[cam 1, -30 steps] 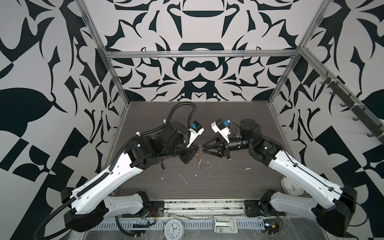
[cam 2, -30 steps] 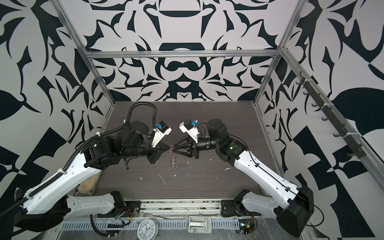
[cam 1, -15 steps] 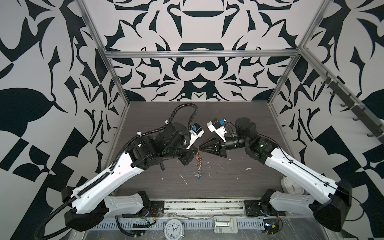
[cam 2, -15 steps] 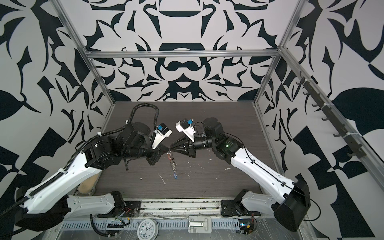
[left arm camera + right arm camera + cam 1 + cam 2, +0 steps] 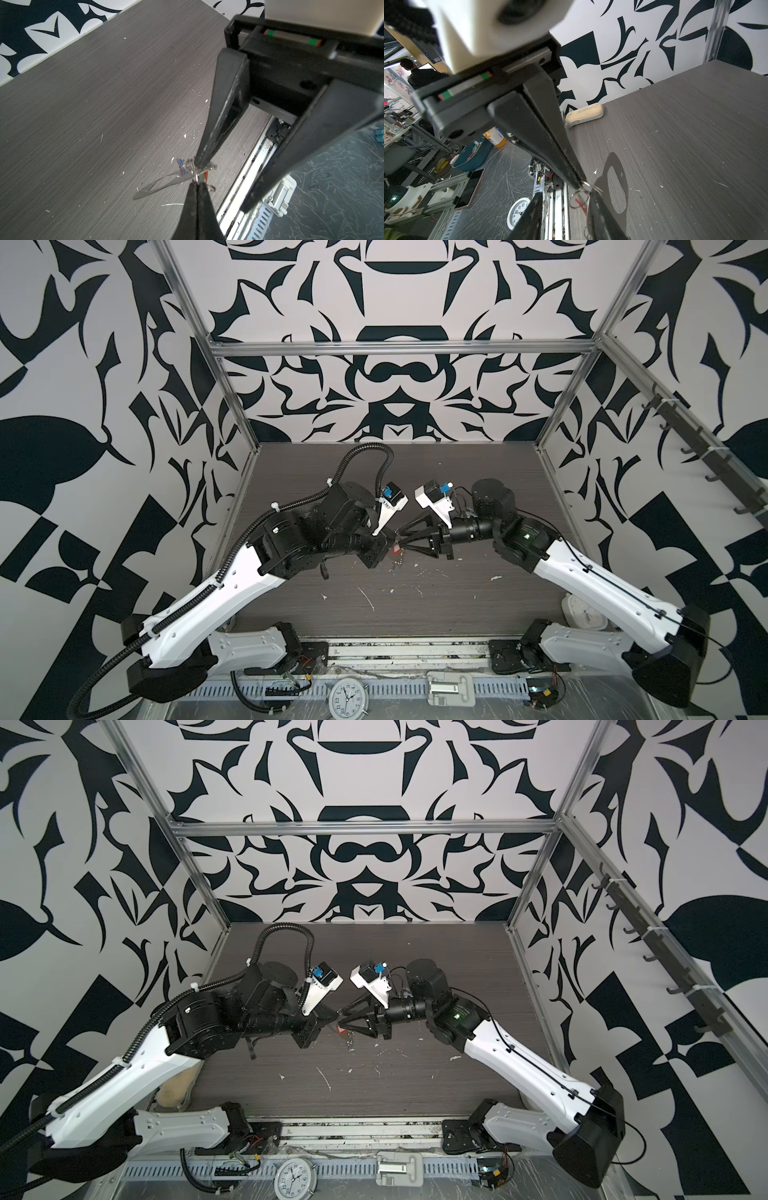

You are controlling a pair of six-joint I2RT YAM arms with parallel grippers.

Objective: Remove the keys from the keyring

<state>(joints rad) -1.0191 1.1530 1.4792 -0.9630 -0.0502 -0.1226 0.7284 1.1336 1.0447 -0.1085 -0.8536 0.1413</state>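
**Keyring pinched aloft while the other gripper feels for a ring**

The left gripper [image 5: 197, 185] is clamped tight on the bunch of small rings at the curved edge of the keyring [image 5: 164, 185]. That grip lets it hang clear of the table [image 5: 415, 614], above its middle and well away from every edge. Held this way, the keys [image 5: 348, 1042] dangle free below the grip with their red tag [image 5: 395, 549] and blue tag [image 5: 181, 165], where they can be got at. The right gripper [image 5: 564, 194] meets it tip to tip, jaws partly apart and nothing clamped between them. One of its fingers touches the ring bunch just beside the left tips; the other stands off to the side. I judge that the left arm serves as a vice while the right seeks purchase on one small ring. No key looks freed yet, and whether that finger sits inside a ring is too small to tell
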